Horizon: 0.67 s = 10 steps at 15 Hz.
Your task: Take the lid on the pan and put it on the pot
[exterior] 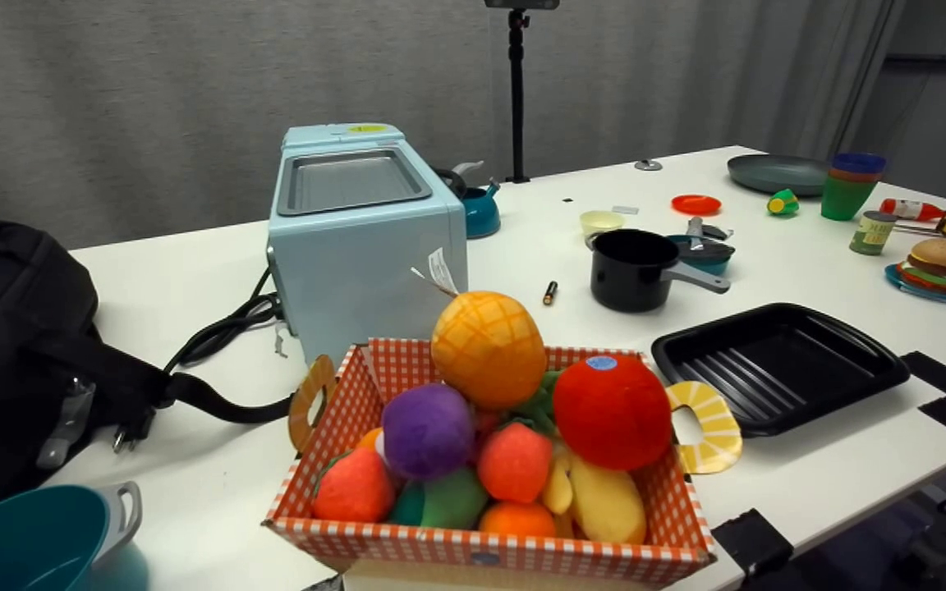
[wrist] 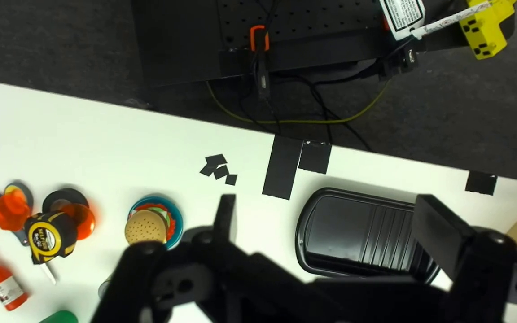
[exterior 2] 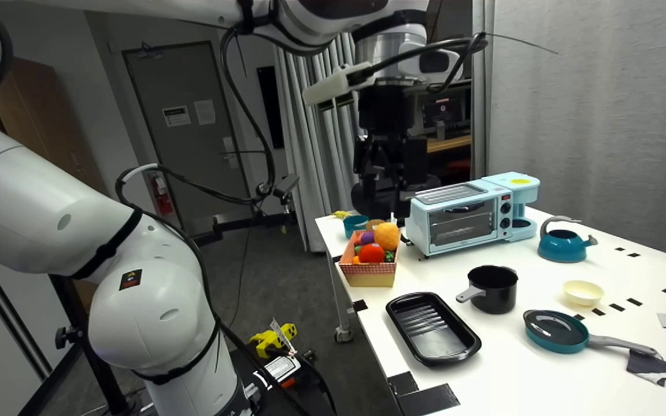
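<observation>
The black pot (exterior 2: 496,292) stands upright on the white table with its grey handle out to the side; it also shows in an exterior view (exterior: 631,275). The teal pan (exterior 2: 558,345) with a grey handle lies beside it, partly hidden behind the pot in an exterior view (exterior: 711,267). A dark disc that looks like the lid (exterior 2: 554,327) lies on the pan. My gripper (wrist: 325,199) is open and empty, fingers wide apart, high above the black ribbed tray. It hangs dark against a dark background in an exterior view (exterior 2: 389,164). Pot, pan and lid are outside the wrist view.
The black ribbed tray (wrist: 357,233) lies near the table edge. A fruit basket (exterior 2: 367,276), a blue toaster oven (exterior 2: 460,222), a teal kettle (exterior 2: 562,247) and a pale bowl (exterior 2: 583,293) stand around the pot. A toy burger (wrist: 146,227) and tape measure (wrist: 45,237) lie farther along.
</observation>
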Available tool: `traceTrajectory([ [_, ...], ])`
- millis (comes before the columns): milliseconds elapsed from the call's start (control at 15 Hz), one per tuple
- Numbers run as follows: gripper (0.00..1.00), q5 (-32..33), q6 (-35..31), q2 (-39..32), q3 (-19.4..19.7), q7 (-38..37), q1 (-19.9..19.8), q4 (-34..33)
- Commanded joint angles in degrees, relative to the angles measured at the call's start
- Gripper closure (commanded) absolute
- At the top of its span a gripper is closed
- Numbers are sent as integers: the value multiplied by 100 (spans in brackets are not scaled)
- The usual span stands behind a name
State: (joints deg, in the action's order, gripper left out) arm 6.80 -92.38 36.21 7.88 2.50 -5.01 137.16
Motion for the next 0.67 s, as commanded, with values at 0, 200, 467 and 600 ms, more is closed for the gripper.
traceTrajectory([
  [0, 0, -20, 8, -31, -46, 23, -48, -11],
  [200, 0, -19, 8, -59, -50, 23, -47, -13],
  [467, 0, -245, -432, -578, -75, -343, -49, -244],
  [600, 0, -432, -837, -1009, -99, -636, -57, -446],
])
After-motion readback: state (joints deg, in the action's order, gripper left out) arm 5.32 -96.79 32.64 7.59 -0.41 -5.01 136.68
